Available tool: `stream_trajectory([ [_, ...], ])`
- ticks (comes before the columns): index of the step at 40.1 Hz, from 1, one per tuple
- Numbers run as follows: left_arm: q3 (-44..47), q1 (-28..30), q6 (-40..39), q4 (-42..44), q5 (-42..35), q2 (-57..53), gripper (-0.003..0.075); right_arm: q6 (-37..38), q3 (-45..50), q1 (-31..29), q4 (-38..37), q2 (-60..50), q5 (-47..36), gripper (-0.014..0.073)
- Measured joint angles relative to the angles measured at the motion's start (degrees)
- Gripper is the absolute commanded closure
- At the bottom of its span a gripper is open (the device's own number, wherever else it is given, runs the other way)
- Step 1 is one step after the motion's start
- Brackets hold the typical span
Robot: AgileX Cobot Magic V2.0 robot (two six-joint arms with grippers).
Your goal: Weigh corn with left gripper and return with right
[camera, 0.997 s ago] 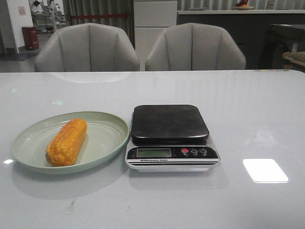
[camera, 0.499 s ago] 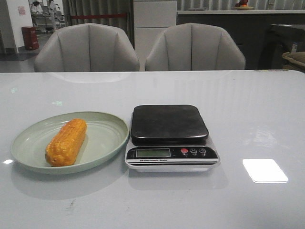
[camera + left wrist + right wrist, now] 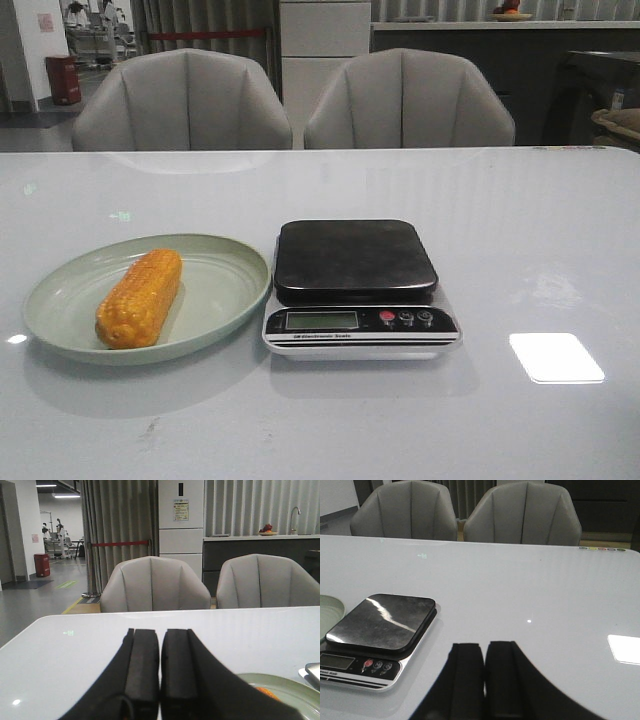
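Note:
The orange-yellow corn (image 3: 140,298) lies on a pale green plate (image 3: 225,275) at the table's left. A scale (image 3: 355,262) with a dark platform and a bare top stands just right of the plate. Neither arm shows in the front view. In the left wrist view my left gripper (image 3: 160,632) is shut and empty, over the table short of the plate (image 3: 290,690); a sliver of the corn (image 3: 265,692) shows past a finger. In the right wrist view my right gripper (image 3: 485,646) is shut and empty, near the scale (image 3: 382,620).
Two grey chairs (image 3: 185,100) (image 3: 408,100) stand behind the table's far edge. A bright light patch (image 3: 556,357) lies on the table right of the scale. A strip of the plate's rim (image 3: 330,612) shows beside the scale in the right wrist view.

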Motion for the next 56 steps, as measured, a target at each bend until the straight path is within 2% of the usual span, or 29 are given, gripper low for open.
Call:
stream_trajectory([
  [14, 0.0, 0.1, 0.0, 0.0, -0.1, 0.0, 0.0589, 0.0, 3.7, -0.8, -2.3, -14.2, 2.1, 0.0427],
  [28, 0.0, 0.1, 0.0, 0.0, -0.2, 0.0, 0.0589, 0.4, 3.7, -5.9, -3.2, -14.6, 3.3, 0.0427],
  [56, 0.0, 0.1, 0.0, 0.0, -0.2, 0.0, 0.0589, 0.4, 3.7, -6.0, -3.3, -14.6, 3.3, 0.0427],
])
